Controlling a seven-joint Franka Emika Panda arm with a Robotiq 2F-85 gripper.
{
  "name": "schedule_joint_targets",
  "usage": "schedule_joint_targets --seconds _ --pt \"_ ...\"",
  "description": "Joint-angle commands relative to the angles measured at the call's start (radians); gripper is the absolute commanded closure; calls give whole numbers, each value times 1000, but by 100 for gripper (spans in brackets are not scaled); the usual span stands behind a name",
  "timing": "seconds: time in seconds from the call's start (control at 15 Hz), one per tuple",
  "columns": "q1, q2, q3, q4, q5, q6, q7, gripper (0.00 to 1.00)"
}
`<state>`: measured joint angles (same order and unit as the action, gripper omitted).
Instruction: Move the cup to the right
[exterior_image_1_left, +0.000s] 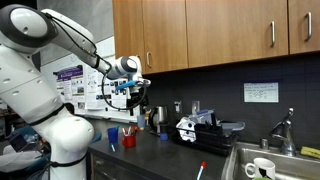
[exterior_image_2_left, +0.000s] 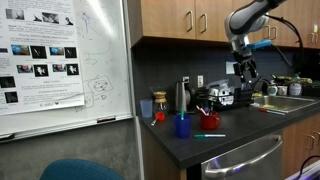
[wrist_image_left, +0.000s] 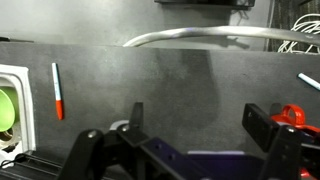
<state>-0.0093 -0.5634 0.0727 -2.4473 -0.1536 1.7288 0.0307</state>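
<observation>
The small red cup (exterior_image_1_left: 129, 141) stands on the dark counter, next to a small blue cup (exterior_image_1_left: 113, 133). Both show again in an exterior view, the red cup (exterior_image_2_left: 210, 121) and the blue cup (exterior_image_2_left: 183, 125). My gripper (exterior_image_1_left: 133, 93) hangs open and empty in the air, well above the counter (exterior_image_2_left: 243, 70). In the wrist view the gripper's fingers (wrist_image_left: 198, 116) are spread apart over bare counter. The red cup (wrist_image_left: 294, 115) lies just outside one finger at the frame edge, and something dark blue shows low between the fingers.
A black dish rack (exterior_image_1_left: 200, 130) stands mid-counter. A sink (exterior_image_1_left: 290, 165) holds a white mug (exterior_image_1_left: 262, 168). A red-and-white pen (wrist_image_left: 58, 90) lies on the counter. A steel flask (exterior_image_2_left: 183, 96) and a clear blue cup (exterior_image_2_left: 147, 107) stand by the wall. A whiteboard (exterior_image_2_left: 60, 60) stands close by.
</observation>
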Motion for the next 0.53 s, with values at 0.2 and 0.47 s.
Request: schedule_joint_targets --seconds 0.2,0.47 --pt "101 88 94 -1 86 95 125 0" --pt "121 178 146 -3 117 235 256 0"
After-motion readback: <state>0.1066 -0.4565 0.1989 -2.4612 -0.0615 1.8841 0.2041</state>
